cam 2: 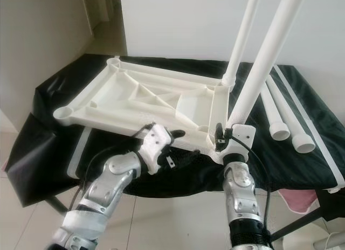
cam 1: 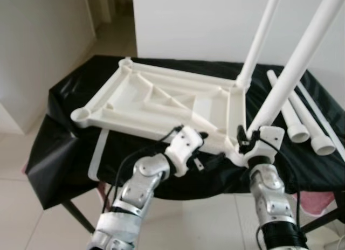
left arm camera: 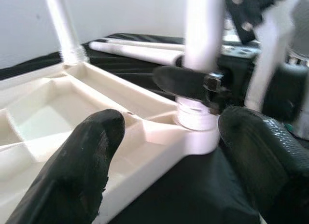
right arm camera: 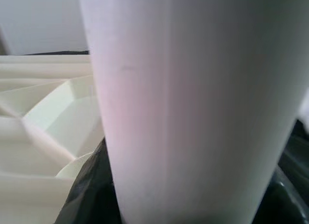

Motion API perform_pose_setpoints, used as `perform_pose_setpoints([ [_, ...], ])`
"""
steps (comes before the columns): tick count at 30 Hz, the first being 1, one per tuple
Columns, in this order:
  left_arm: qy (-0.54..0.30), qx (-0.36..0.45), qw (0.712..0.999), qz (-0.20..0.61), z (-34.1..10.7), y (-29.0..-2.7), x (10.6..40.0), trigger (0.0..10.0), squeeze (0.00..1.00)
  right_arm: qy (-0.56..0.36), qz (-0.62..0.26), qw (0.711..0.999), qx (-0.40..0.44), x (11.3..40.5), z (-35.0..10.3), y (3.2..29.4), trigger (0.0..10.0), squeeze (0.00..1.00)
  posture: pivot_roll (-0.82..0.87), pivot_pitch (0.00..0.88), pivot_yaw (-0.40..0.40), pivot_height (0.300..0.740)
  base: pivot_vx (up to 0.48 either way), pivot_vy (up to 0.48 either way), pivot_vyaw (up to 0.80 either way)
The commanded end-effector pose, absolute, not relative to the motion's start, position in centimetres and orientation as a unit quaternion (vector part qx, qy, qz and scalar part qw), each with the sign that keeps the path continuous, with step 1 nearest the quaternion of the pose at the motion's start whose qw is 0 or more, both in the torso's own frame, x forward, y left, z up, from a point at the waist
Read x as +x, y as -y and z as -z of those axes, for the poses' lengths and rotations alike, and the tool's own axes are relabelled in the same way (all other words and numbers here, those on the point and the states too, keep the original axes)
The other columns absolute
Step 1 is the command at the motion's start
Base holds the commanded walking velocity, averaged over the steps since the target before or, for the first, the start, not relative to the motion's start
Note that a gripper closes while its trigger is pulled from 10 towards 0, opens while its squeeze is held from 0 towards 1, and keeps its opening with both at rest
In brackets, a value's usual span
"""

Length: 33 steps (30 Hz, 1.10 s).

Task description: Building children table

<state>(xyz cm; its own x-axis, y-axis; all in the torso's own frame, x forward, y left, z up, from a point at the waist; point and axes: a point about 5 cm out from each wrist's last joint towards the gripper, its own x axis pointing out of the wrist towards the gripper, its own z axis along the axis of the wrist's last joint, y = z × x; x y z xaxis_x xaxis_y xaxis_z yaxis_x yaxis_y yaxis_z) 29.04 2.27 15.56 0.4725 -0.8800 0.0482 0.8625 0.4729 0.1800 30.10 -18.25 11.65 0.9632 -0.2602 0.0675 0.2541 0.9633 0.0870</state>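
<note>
Tabletop [cam 1: 161, 99] upside-down, right gripper [cam 1: 243, 138] around near leg [cam 1: 294, 72].

A plain room in a home: pale tiled floor [cam 1: 21, 153], bare white walls [cam 1: 199, 23], and an open passage [cam 1: 105, 13] leading off behind the work table [cam 1: 70, 88]. That table, draped in black sheeting, stands against the white wall. On it lies an upturned white plastic children's tabletop [cam 1: 161, 102], with loose white legs [cam 1: 299, 118] beside it.
</note>
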Motion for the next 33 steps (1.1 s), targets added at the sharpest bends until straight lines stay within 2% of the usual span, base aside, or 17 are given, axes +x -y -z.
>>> perform_pose_setpoints([
  [1,0.06,0.054,0.905,0.417,-15.4,-2.7,30.1,10.0,0.0,-0.036,0.203,0.977,0.059,28.9,-8.7,19.3,10.0,0.0,-0.05,0.0,-0.022,0.74,0.0,0.0,0.0],
  [4,0.059,0.057,0.91,0.406,-15.4,-2.8,30.3,10.0,0.0,-0.046,0.254,0.962,0.083,28.6,-8.4,18.7,10.0,0.0,-0.05,0.0,-0.019,0.74,0.0,0.0,0.0],
  [10,0.05,0.058,0.912,0.402,-15.3,-2.4,30.5,10.0,0.0,-0.036,0.233,0.968,0.09,29.0,-9.0,17.6,10.0,0.0,-0.05,0.0,-0.012,0.74,0.0,0.0,0.0],
  [21,0.049,0.077,0.906,0.413,-15.4,-2.4,31.0,10.0,0.0,-0.02,0.228,0.97,0.085,29.4,-9.9,17.1,10.0,0.0,-0.04,0.0,-0.013,0.74,0.0,0.0,0.0],
  [22,0.05,0.079,0.906,0.414,-15.4,-2.5,31.0,10.0,0.0,-0.019,0.227,0.97,0.085,29.4,-9.9,17.1,10.0,0.78,-0.04,0.0,-0.014,0.74,0.0,0.0,0.0],
  [23,0.052,0.081,0.905,0.413,-15.4,-2.6,31.0,10.0,0.0,-0.018,0.226,0.97,0.087,29.5,-10.0,17.1,10.0,1.0,-0.04,0.0,-0.016,0.74,0.0,0.0,0.0],
  [33,0.056,0.089,0.907,0.409,-15.4,-3.3,31.0,10.0,0.0,0.012,0.181,0.981,0.064,29.6,-11.1,17.9,10.0,1.0,-0.03,0.0,-0.026,0.74,0.0,0.0,0.0],
])
